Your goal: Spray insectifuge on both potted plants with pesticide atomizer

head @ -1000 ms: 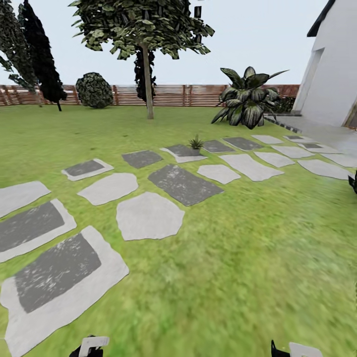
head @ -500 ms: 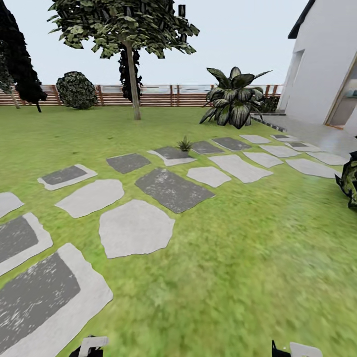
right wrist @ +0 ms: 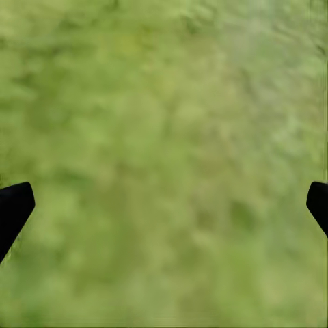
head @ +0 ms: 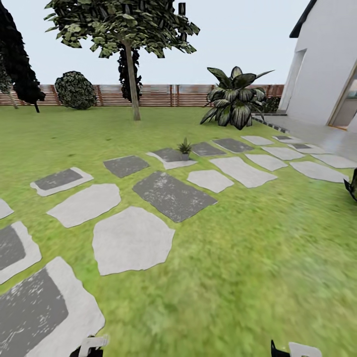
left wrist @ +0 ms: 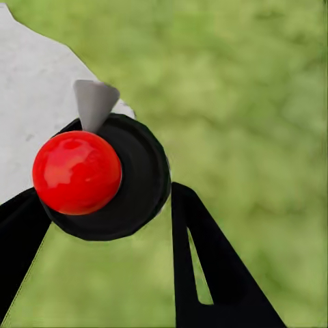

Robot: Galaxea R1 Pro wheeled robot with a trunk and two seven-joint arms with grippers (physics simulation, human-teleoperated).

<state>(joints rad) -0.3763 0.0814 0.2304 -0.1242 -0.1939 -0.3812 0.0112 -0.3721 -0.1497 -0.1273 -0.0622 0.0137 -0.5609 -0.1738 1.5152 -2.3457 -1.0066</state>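
Note:
My left gripper (left wrist: 102, 205) is shut on the pesticide atomizer (left wrist: 130, 184), a black bottle seen from above with a round red top (left wrist: 76, 172) and a grey nozzle tip (left wrist: 93, 102). It hangs over lawn beside a pale stepping stone (left wrist: 34, 102). The right gripper (right wrist: 164, 205) is open over bare grass, with one black fingertip (right wrist: 14, 205) at each side of that view. In the head view a small potted plant (head: 184, 148) stands on a stepping stone far ahead. Dark pointed leaves (head: 353, 184) poke in at the right edge.
Flat grey stepping stones (head: 131, 239) run from near left to far right across the lawn. A tree trunk (head: 131, 82), a large striped leafy plant (head: 234, 103), a round shrub (head: 75, 89) and a brown slatted fence (head: 163, 95) stand behind. A white house wall (head: 322, 64) rises at the right.
The whole head view has shifted: the stones now sit lower and further left, and the leaves at the right edge have slid further out. Camera motion, not the things.

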